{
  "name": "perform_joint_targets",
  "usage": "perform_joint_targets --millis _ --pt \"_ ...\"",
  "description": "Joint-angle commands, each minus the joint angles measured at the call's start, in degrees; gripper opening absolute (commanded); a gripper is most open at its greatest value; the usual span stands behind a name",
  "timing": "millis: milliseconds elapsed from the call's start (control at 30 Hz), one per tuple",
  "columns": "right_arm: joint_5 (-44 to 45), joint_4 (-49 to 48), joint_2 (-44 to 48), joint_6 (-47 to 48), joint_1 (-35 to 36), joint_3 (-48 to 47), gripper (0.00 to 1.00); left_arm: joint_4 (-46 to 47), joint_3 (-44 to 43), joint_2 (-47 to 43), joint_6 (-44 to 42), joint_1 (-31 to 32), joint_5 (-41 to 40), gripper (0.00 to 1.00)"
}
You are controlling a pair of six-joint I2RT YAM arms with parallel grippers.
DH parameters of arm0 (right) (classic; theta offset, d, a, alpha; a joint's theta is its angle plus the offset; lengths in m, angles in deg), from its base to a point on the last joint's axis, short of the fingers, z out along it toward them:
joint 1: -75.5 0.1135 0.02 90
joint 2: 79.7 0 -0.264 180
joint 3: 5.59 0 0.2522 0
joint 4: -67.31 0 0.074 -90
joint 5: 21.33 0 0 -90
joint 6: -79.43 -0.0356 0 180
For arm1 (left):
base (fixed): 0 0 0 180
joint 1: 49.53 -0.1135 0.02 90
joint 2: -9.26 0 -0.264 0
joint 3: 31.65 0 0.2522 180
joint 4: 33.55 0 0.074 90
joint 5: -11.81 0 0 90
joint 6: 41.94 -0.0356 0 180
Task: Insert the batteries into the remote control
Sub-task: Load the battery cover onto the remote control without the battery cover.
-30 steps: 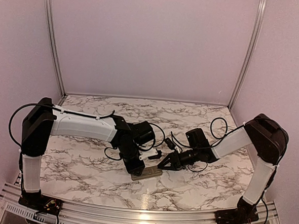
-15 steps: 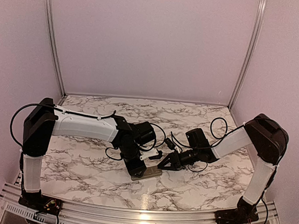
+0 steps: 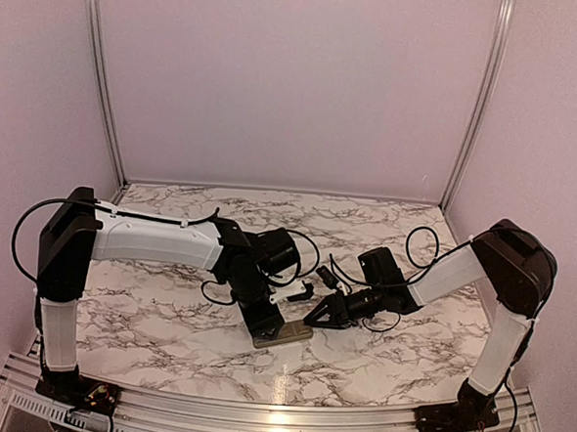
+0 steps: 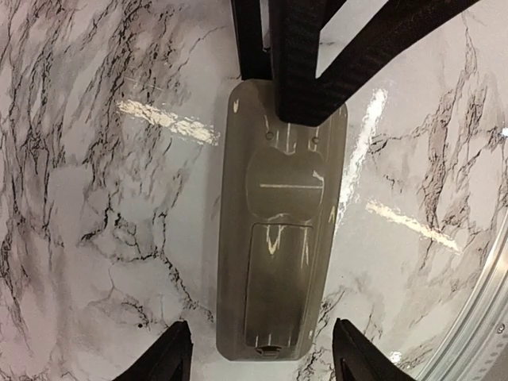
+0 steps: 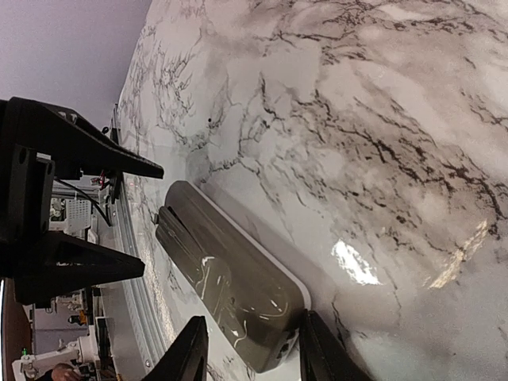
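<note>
Remote control lying back-up on the marble table

The remote control (image 4: 279, 238) is lying on the marble table (image 3: 165, 316), battery cover closed. The left gripper (image 4: 258, 357) is straddling its near end, jaws apart, gripping nothing. The right gripper (image 5: 250, 349) is bracketing the other end, part-open; contact cannot be determined.

table (image 3: 164, 336): white marble-look top with dark grey veins, glossy, lamp glare showing in streaks. metal rail runs along its near edge. remote (image 4: 278, 230) lies flat on it, face down, tan-grey back up, near the front edge about mid-table. back shows a round moulded patch and a rectangular cover panel below it, cover seated. some black cable (image 3: 419, 246) loops over the top to the right of the remote.
</note>
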Motion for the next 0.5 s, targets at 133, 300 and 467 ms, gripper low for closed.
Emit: perform_joint_targets --millis 133,300,467 --pt "-0.07 -0.27 -0.11 0.29 0.52 -0.93 0.38 3.92 2.82 -7.52 0.41 -1.01 -1.89 0.66" --pt "-0.06 -0.26 0.04 0.25 0.53 -0.86 0.38 4.7 4.17 -6.34 0.59 -1.43 -3.34 0.65" --pt "-0.09 -0.26 0.11 0.15 0.53 -0.88 0.38 5.29 4.02 -4.98 0.5 -1.52 -3.99 0.59"
